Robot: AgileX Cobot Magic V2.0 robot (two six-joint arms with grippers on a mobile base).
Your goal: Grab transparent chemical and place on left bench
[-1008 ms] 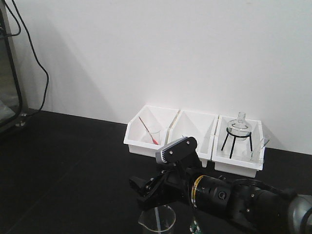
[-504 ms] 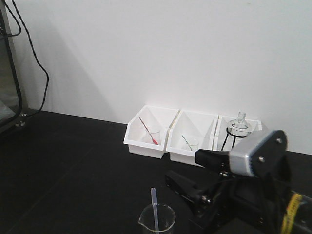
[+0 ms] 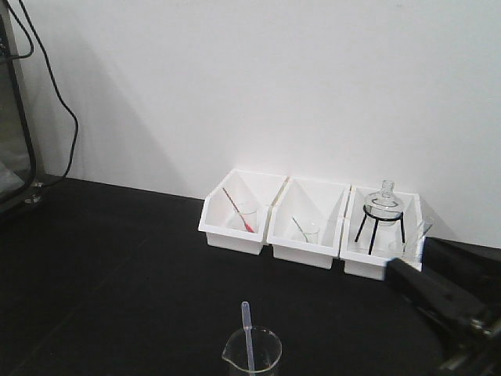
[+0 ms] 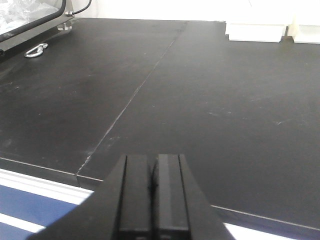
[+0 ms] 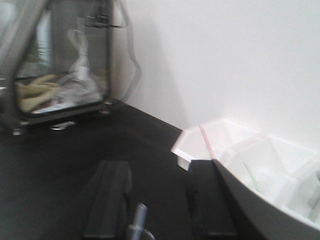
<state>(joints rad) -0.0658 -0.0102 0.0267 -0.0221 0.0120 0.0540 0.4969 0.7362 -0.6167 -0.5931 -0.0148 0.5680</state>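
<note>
The transparent chemical, a thin whitish pipette (image 3: 247,333), stands tilted in a clear glass beaker (image 3: 252,359) on the black bench (image 3: 117,258), at the bottom centre of the front view. My right gripper (image 3: 427,288) is a dark shape at the lower right, apart from the beaker. In the blurred right wrist view its jaws (image 5: 156,167) are open and empty, and the pipette's top (image 5: 138,216) shows low between the fingers. My left gripper (image 4: 154,159) is shut and empty over the bench's (image 4: 200,90) front edge.
Three white bins (image 3: 305,227) line the back wall. The left one holds a beaker with a red-tinted pipette (image 3: 237,210). The right one holds a flask on a black tripod (image 3: 383,211). A framed glass case (image 5: 55,70) and cables (image 3: 63,94) stand at far left.
My right arm has swung from over the beaker to the lower right edge of the front view. The pipette stays in the beaker.
</note>
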